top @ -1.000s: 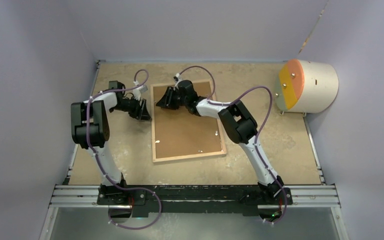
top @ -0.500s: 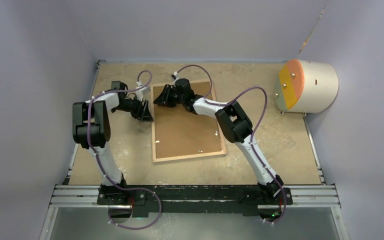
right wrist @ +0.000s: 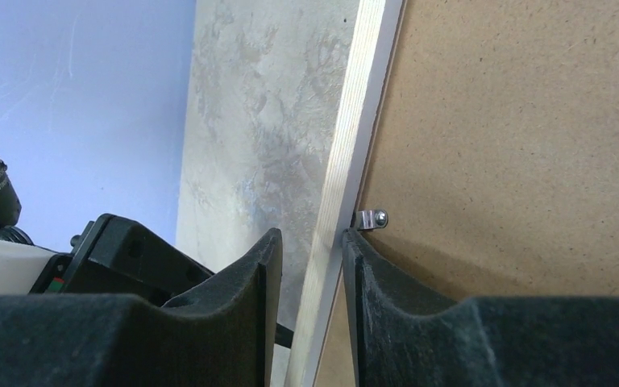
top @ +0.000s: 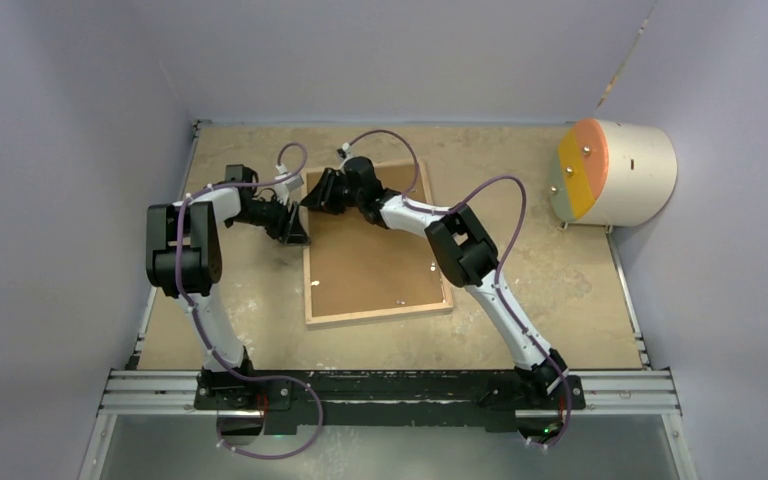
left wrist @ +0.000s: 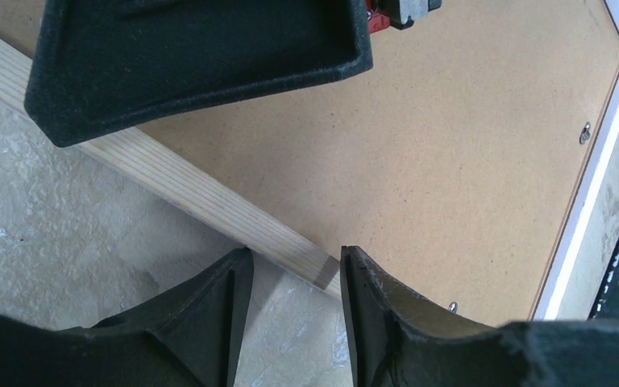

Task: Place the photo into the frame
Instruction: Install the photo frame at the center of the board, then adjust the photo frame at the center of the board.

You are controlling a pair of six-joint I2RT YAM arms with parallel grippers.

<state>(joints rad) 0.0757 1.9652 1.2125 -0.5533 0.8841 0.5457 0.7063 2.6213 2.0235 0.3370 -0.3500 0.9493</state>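
Light wood makes the back of the frame, which lies back up in the middle of the table. A brown backing board sits inside it, and a small metal clip is at the board's edge. The photo is not visible in any view; maybe it is under the board, but this cannot be told. Both grippers are at the left rail of the frame. The left gripper has its fingers at a narrow gap with the rail between them. The right gripper stands the same way, a little farther along, near the far corner. Whether they really pinch the wood or only stand around it, the pictures do not show. The frame looks stiff and rather light, but its rim is thin and its clear front, hidden underneath, is probably fragile. So the wooden rail seems the right place to hold it, with gentle pressure and without twisting.
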